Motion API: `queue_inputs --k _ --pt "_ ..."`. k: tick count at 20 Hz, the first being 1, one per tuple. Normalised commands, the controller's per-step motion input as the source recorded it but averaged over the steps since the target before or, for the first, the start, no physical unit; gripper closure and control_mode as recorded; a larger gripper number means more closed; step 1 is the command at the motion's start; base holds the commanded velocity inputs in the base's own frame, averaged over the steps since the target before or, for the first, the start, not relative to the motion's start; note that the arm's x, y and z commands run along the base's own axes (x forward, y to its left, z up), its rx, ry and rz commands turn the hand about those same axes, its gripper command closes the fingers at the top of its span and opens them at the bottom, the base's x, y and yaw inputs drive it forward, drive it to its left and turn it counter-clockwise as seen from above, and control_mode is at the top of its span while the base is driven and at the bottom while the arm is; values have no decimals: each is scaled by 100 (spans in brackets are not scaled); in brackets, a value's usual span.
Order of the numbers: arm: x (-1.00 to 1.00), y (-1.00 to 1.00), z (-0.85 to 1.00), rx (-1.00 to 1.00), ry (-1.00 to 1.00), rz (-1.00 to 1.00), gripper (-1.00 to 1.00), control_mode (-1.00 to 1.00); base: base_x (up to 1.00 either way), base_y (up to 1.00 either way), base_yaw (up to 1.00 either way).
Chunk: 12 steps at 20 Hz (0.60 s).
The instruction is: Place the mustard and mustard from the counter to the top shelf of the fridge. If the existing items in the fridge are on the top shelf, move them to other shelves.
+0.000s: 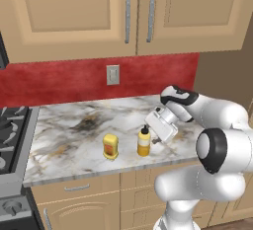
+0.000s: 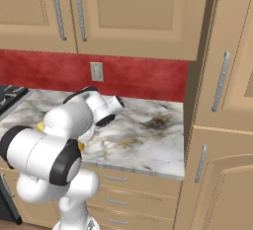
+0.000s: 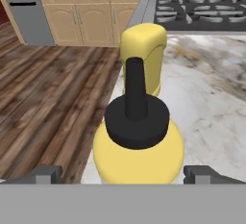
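Red backsplash (image 1: 59,78), tan wall cabinets (image 1: 74,12), wood floor (image 3: 43,103)

My table (image 1: 74,140) is white stone veined with grey and brown. On it, the squat mustard jar (image 1: 110,146) is yellow with an orange-red label; the taller mustard bottle (image 1: 144,142) is amber-yellow with a dark nozzle. Behind, the wall (image 1: 59,81) is red, the cabinets (image 1: 69,12) tan, and the stove (image 1: 10,130) black.

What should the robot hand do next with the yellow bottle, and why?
Probably close the fingers on the mustard bottle. The hand view shows the bottle sitting between the two open fingers, still standing on the counter beside the mustard jar.
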Motion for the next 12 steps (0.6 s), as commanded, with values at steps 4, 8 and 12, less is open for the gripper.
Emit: queue_inputs --k 4,8,12 --pt "0 10 0 0 0 0 -100 -100 0 0 0" --pt "0 8 0 0 0 0 -100 -100 0 0 0" --pt "0 4 0 0 0 -1 -100 -100 0 0 0"
